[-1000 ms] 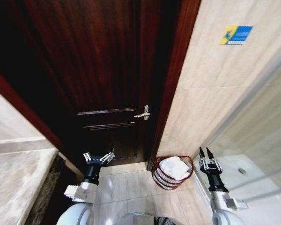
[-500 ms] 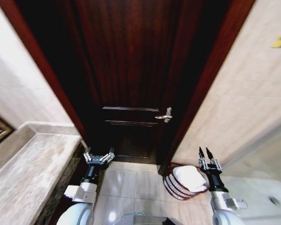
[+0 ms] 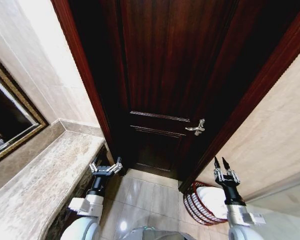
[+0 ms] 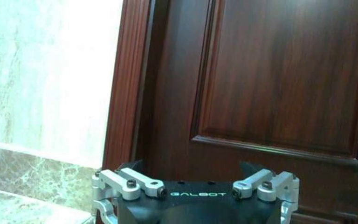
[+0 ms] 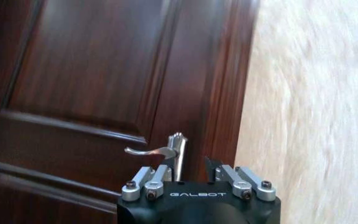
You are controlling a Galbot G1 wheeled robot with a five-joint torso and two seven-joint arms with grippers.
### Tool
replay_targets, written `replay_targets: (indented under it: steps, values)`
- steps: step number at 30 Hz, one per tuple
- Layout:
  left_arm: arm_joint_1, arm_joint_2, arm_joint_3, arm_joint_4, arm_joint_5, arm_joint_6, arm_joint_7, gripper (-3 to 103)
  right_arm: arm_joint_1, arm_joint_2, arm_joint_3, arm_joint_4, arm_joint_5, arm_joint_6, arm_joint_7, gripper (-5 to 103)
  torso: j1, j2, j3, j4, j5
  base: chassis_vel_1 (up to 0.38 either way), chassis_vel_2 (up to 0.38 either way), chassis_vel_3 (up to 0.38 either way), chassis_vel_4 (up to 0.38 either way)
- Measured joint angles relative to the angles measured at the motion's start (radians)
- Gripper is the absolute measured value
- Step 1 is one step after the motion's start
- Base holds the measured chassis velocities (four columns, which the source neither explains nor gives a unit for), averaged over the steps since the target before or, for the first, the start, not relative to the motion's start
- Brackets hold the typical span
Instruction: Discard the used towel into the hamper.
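Note:
The hamper [image 3: 191,202], a small round reddish-brown ribbed basket, stands on the floor at the foot of the door frame, low on the right of the head view. A white towel [image 3: 213,199] lies bunched inside it. My right gripper [image 3: 220,163] is held up in front of the hamper's right side with its fingers close together, nothing in them, and its arm hides part of the basket. My left gripper [image 3: 105,167] is raised beside the counter, fingers spread wide and empty. The wrist views show the left gripper [image 4: 195,189] and right gripper [image 5: 190,179] facing the door.
A dark wooden door [image 3: 165,75] with a silver lever handle [image 3: 196,128] fills the middle. A marble counter [image 3: 35,190] and a framed mirror [image 3: 12,125] stand at the left, a beige tiled wall [image 3: 275,145] at the right. Glossy floor tiles [image 3: 150,195] lie between.
The whole head picture has swung, so the camera turned left: counter and mirror came into view and the hamper slid toward the lower right. The left gripper keeps its pose; the right one has turned slightly.

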Motion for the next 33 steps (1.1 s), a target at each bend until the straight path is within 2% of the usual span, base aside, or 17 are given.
replay_targets:
  steps: [1, 4, 7, 11, 33]
  values:
    - [0.000, 0.000, 0.000, 0.000, 0.000, 0.000, 0.000, 100, 0.006, 0.003, 0.014, -0.001, -0.035, 0.015, -0.003, 33, 0.000, 0.000, 0.000, 0.0000, -0.0001, 0.000, 0.000, 0.000, 0.000]
    - [0.000, 0.000, 0.000, 0.000, 0.000, 0.000, 0.000, 100, 0.004, 0.003, 0.014, 0.004, -0.032, 0.006, 0.001, 33, 0.000, 0.000, 0.000, 0.0001, 0.0000, 0.000, 0.000, 0.000, 0.000]
    - [0.000, 0.000, 0.000, 0.000, 0.000, 0.000, 0.000, 100, -0.032, -0.001, -0.027, 0.034, 0.081, -0.070, 0.024, 33, 0.000, 0.000, 0.000, 0.0002, -0.0002, 0.000, 0.000, 0.000, 0.000]
    - [0.000, 0.000, 0.000, 0.000, 0.000, 0.000, 0.000, 100, -0.067, -0.002, -0.067, 0.062, 0.159, -0.119, 0.030, 33, 0.000, 0.000, 0.000, 0.0001, -0.0002, 0.000, 0.000, 0.000, 0.000]
    - [0.000, 0.000, 0.000, 0.000, 0.000, 0.000, 0.000, 100, -0.069, 0.002, -0.082, 0.066, 0.173, -0.110, -0.004, 33, 0.000, -0.001, 0.000, 0.0003, -0.0001, 0.022, -0.027, -0.023, 0.027]
